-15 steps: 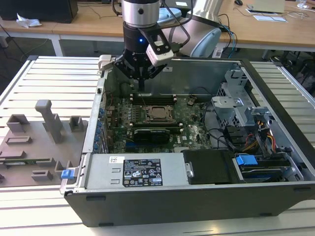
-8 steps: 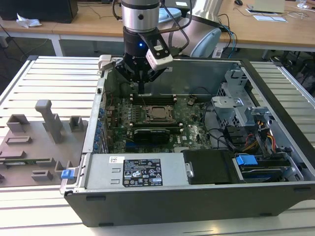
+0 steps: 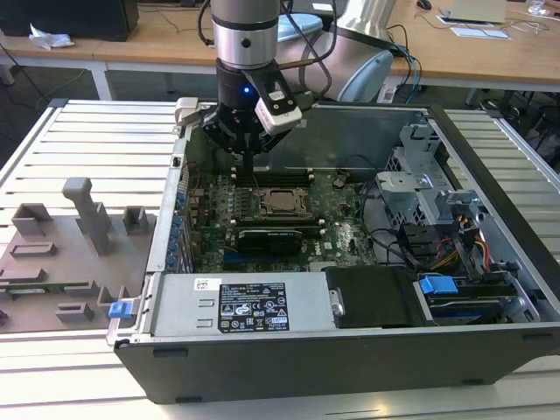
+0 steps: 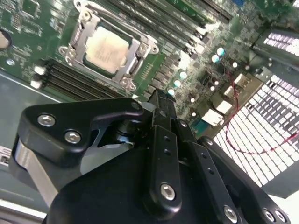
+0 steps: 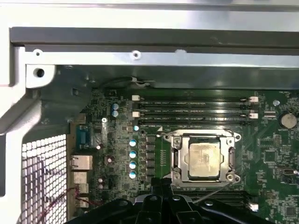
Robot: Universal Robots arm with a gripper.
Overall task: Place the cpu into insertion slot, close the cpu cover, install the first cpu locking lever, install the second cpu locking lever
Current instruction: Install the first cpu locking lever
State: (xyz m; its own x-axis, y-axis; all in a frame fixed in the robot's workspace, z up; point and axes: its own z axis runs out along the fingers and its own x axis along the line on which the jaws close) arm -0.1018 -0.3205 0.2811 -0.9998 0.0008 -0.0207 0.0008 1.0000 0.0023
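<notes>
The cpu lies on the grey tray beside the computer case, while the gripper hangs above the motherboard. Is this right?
Not quite. The cpu sits in the insertion slot on the motherboard, not on the tray; the first wrist view shows this. The gripper does hang above the motherboard.

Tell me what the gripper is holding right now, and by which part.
Nothing. The gripper is shut and empty; the cpu lies apart from it on the board, under the cover.
</notes>
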